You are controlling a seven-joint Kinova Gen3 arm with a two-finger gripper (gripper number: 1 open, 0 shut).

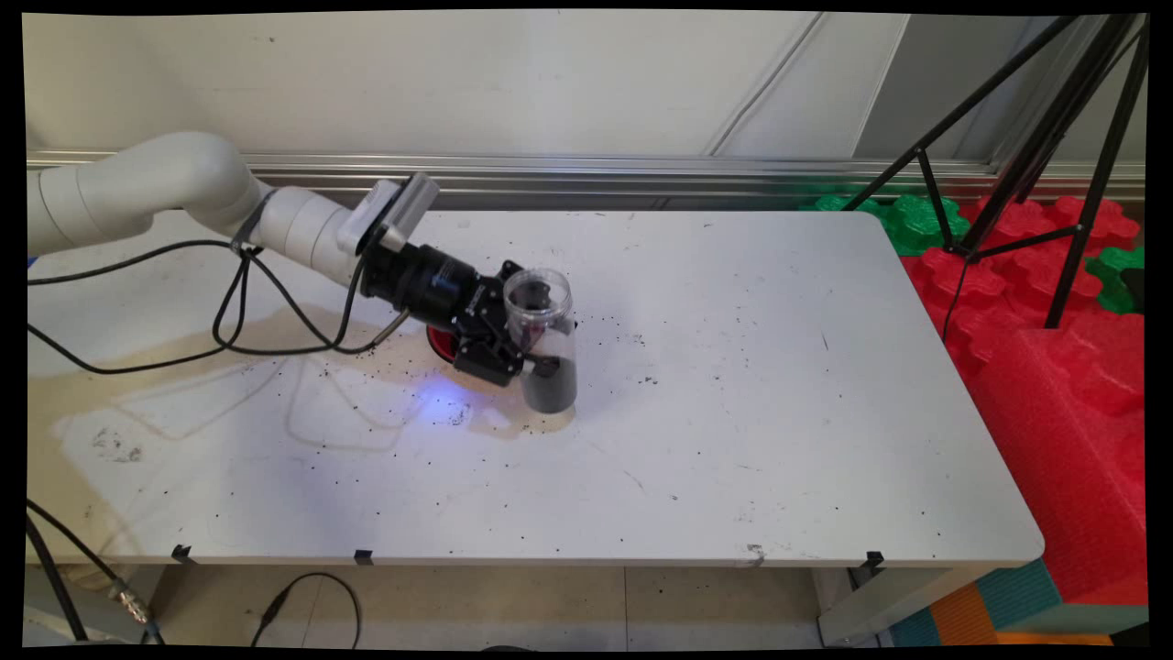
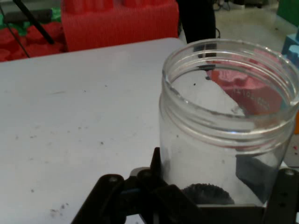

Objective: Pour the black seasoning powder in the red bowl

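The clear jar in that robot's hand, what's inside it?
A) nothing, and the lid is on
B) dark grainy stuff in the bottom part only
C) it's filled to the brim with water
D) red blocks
B: the jar held by the hand is dark in its lower part and clear above, its mouth open with no lid; similar dark specks lie scattered on the table.

Wide open white tabletop (image 1: 751, 385) to the right and near side, only scattered dark crumbs (image 1: 632, 341) there. Mid-table, the clear plastic jar with dark grounds in its bottom (image 1: 546, 341) is held up off the table, the black two-finger gripper (image 1: 536, 365) pressed against its left. A red round thing (image 1: 441, 342) sits behind the gripper. Black cables (image 1: 229, 321) droop across the left side.
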